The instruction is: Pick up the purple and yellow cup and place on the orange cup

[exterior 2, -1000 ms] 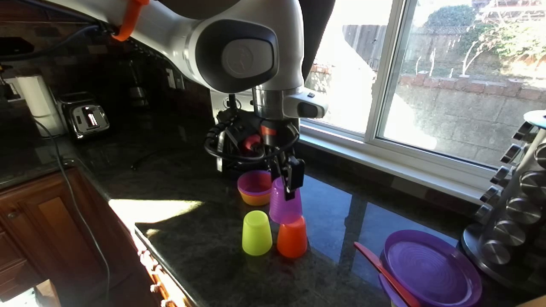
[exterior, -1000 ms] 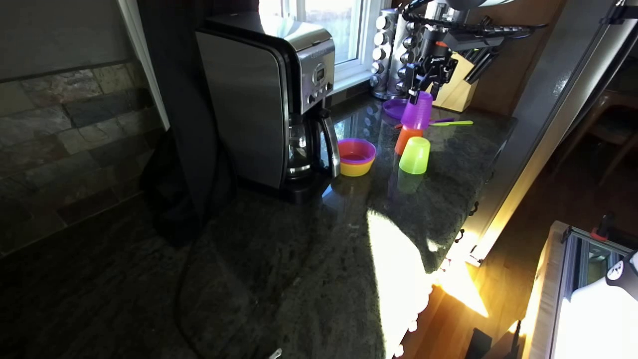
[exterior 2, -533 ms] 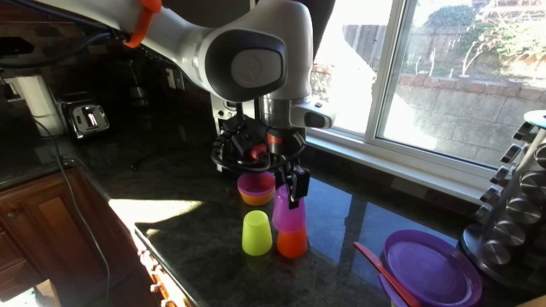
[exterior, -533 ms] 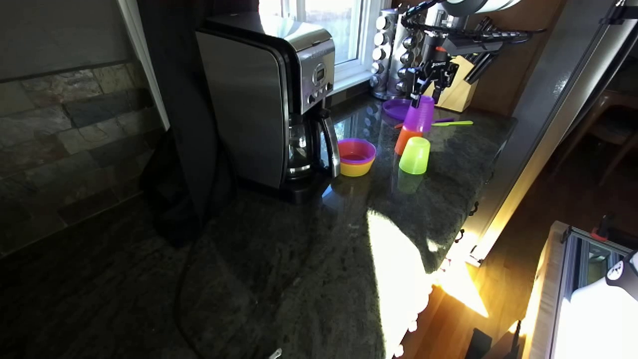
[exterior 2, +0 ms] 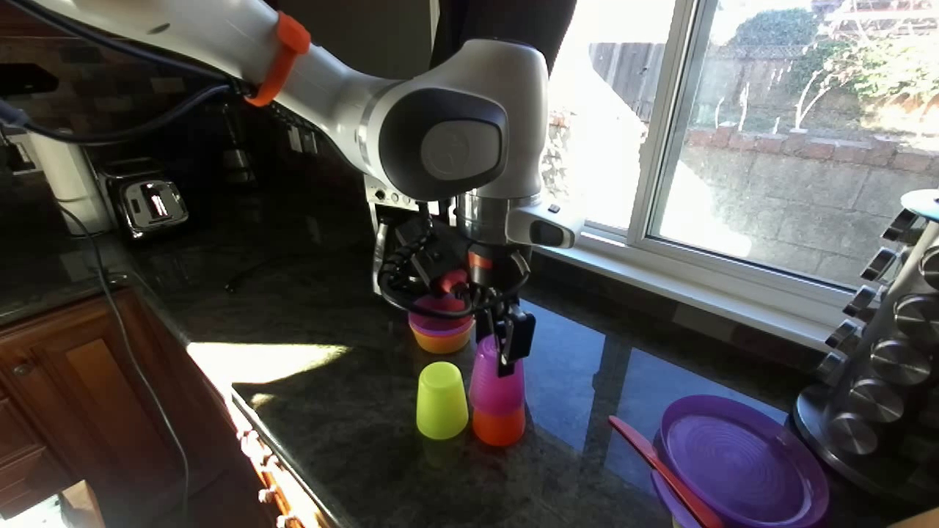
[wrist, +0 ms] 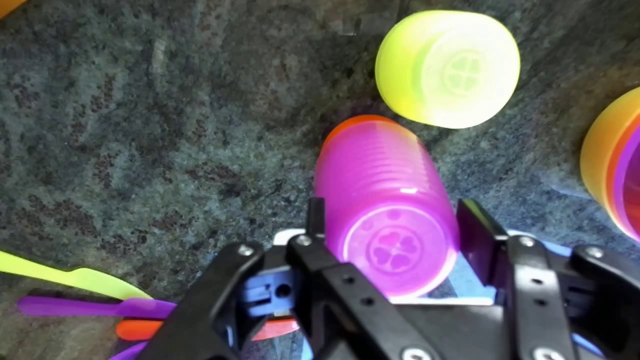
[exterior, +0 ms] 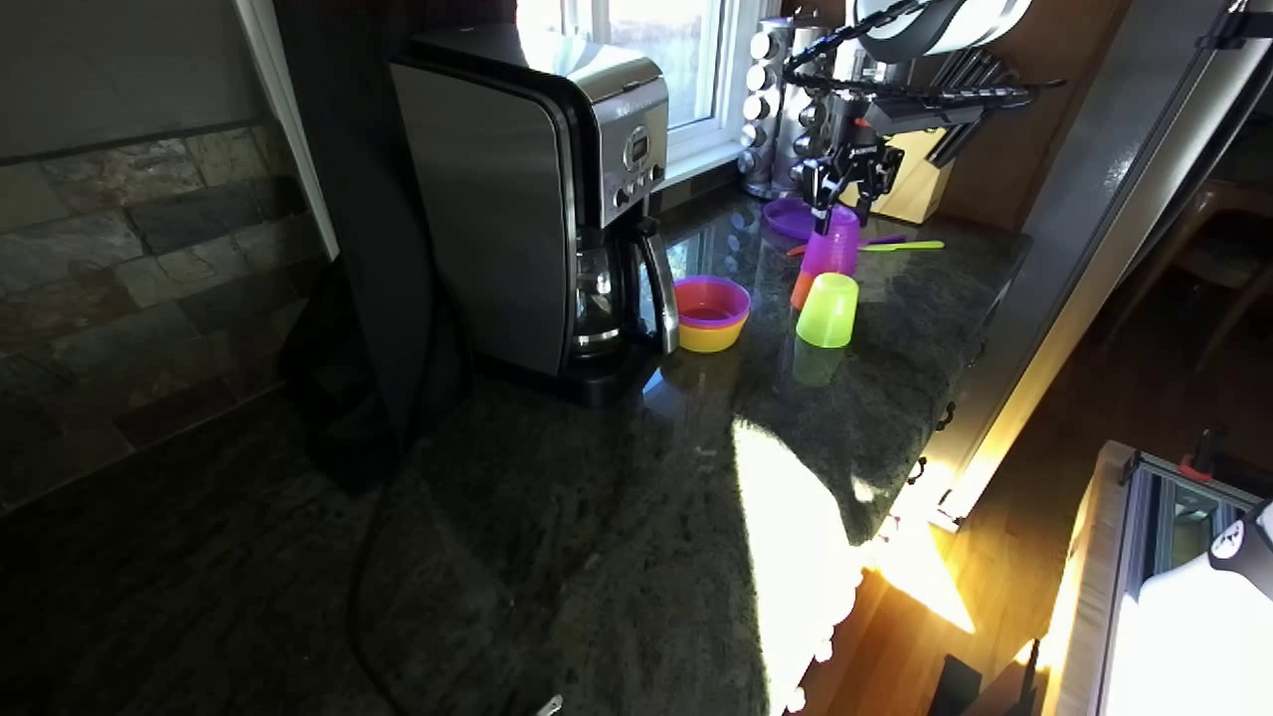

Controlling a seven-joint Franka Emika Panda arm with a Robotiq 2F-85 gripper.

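Purple cup (wrist: 380, 175), base up, sleeved over the upper part of the orange cup (exterior 2: 499, 430), whose lower band shows beneath the purple rim in both exterior views. Gripper (wrist: 391, 212), clamped on opposite sides of the purple cup near its base. Yellow cup (exterior 2: 442, 401), inverted on the counter (exterior 2: 367, 447), just beside the pair. Nested bowls (exterior: 708, 337), near the coffee maker (exterior: 487, 199). Plate (exterior 2: 741, 455), well apart from the cups, a red knife (exterior 2: 681, 491) lying across its edge.

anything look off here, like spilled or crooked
No spill or damage shows; the purple cup sits roughly straight over the orange cup. Slightly untidy: the red knife seems to lie across the rim of the purple plate, one end jutting past it.
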